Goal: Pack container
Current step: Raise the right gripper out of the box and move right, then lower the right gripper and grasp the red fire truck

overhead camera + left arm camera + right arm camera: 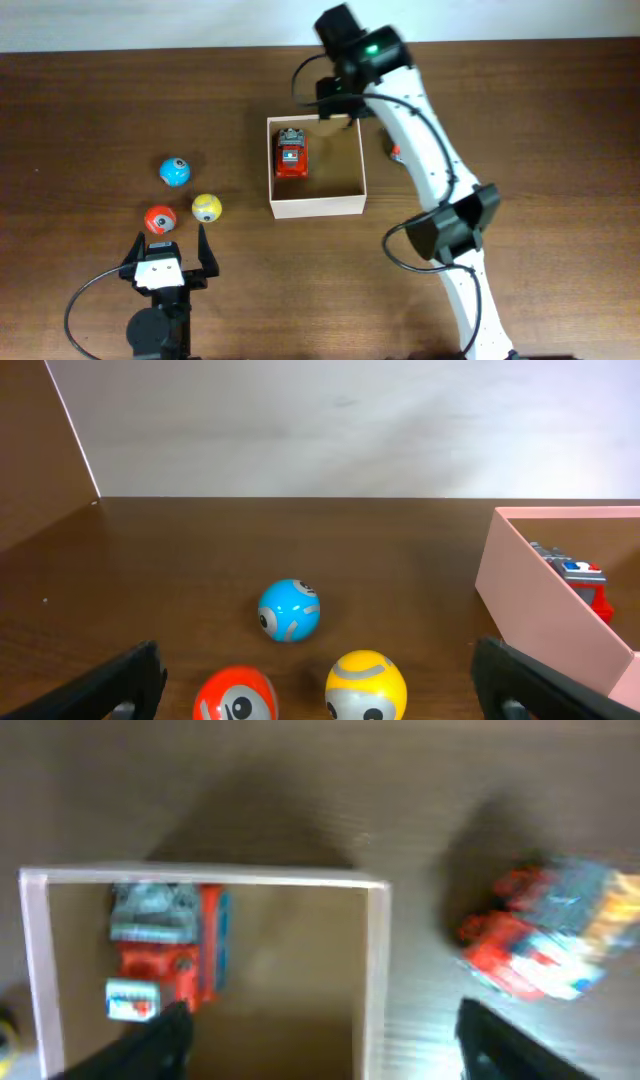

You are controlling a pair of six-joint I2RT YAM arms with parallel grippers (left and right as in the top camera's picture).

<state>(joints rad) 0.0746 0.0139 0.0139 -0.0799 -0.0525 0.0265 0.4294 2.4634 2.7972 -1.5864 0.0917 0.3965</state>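
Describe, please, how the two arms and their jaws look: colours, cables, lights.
The right arm has white links, black joints, a green light near its wrist and thin black cables looping alongside. The left arm is black, with a white block behind its jaws and one black cable curling out. Both pairs of jaws are black.

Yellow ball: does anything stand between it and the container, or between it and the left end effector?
Nothing visible does. Only bare table lies between the yellow ball and the container, and between it and the open left end effector.
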